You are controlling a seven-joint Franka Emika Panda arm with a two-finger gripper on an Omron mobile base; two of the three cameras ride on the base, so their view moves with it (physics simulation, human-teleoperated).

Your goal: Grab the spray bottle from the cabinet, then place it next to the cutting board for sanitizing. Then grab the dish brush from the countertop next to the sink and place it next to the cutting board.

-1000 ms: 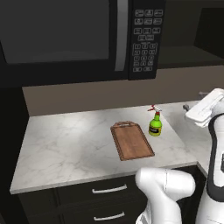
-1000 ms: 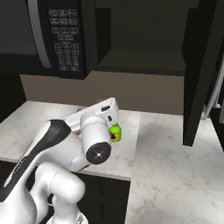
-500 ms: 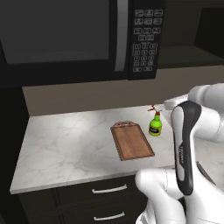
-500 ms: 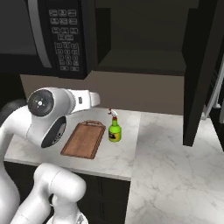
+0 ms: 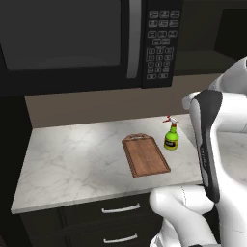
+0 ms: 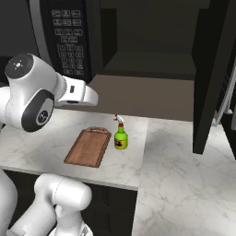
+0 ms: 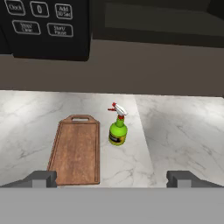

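Gripper [image 7: 112, 179] jaws stand wide apart with nothing between them; both dark fingertips [image 7: 41, 178] sit at the bottom corners of the hand view, raised well above the countertop [image 7: 183, 127] and aimed down at it. In the right base view the arm [image 6: 34, 99] bends at upper left. Spray bottle [image 7: 117, 130] stands upright at frame centre, just beside the cutting board [image 7: 76, 151], by its right edge. Microwave [image 7: 43, 26] keys at upper left are blurred; "0" and "Add" are legible. Bottle label: unreadable.

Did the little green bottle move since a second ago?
No. The spray bottle stands upright just right of the cutting board near its handle end, below the microwave keypad, exactly as before. Only the arm swung.
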